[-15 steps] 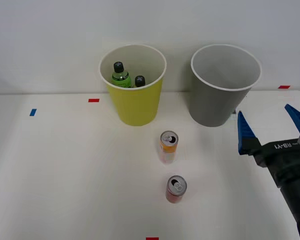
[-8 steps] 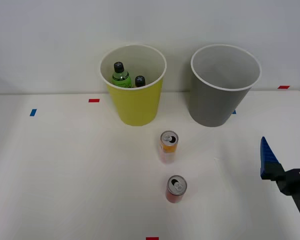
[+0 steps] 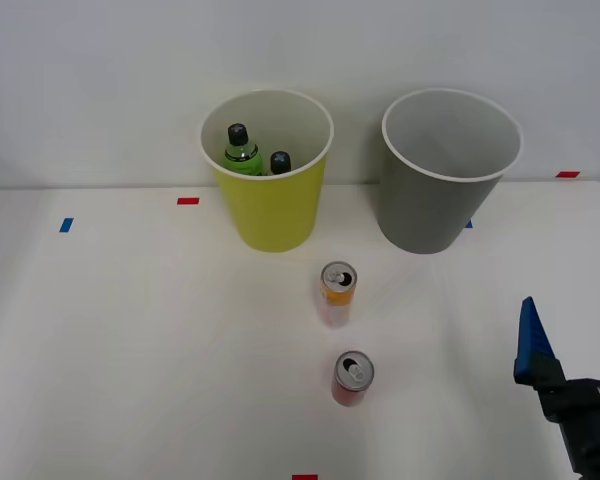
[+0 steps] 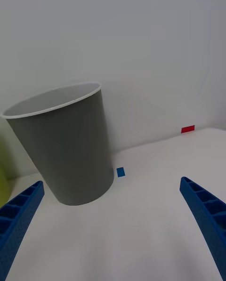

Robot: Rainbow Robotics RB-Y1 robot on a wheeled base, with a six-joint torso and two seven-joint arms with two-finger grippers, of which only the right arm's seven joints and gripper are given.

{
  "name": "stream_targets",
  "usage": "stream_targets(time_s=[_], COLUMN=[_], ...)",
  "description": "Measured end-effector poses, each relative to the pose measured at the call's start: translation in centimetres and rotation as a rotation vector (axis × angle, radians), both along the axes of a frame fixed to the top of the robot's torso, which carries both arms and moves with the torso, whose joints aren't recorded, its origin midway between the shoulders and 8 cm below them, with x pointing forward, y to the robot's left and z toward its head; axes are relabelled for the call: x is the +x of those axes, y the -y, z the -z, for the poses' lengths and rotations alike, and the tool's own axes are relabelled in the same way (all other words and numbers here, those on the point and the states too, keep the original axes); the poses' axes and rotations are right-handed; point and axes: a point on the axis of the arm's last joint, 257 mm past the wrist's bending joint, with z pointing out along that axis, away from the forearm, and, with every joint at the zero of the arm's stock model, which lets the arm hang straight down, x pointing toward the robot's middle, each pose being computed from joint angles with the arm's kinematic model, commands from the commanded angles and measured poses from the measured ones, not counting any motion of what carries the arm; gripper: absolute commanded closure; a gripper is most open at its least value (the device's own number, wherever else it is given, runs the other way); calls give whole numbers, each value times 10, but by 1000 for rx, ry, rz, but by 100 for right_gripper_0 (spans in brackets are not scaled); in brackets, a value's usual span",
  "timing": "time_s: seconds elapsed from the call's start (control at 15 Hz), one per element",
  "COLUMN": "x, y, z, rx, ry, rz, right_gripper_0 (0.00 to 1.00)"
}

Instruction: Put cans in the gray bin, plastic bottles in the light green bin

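- Front view: the right gripper [image 3: 570,340] sits at the near right corner of the white worktop [image 3: 130,350], its blue jaws spread wide and holding nothing.
- Left of it, the red can [image 3: 351,378] stands nearest, upright.
- Just beyond stands the orange can [image 3: 337,294], apart from the red one.
- Farther back, the light green bin [image 3: 270,205] holds the green bottle [image 3: 241,150] and a second black-capped bottle [image 3: 279,163], probably the yellow one.
- Right of it stands the gray bin [image 3: 435,200].
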Motion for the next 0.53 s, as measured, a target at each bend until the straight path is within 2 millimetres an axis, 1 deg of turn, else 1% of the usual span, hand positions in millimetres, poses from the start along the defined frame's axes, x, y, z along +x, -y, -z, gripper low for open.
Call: stream_targets(time_s=[0.2,0.4,0.53], x=[-4,-1,-1], y=[-1,-3,-4], z=[1,-5,-2], rx=[13,-7,4], ry=[5,22,29], rz=[11,7,8], right_gripper_0=[0,0,0])
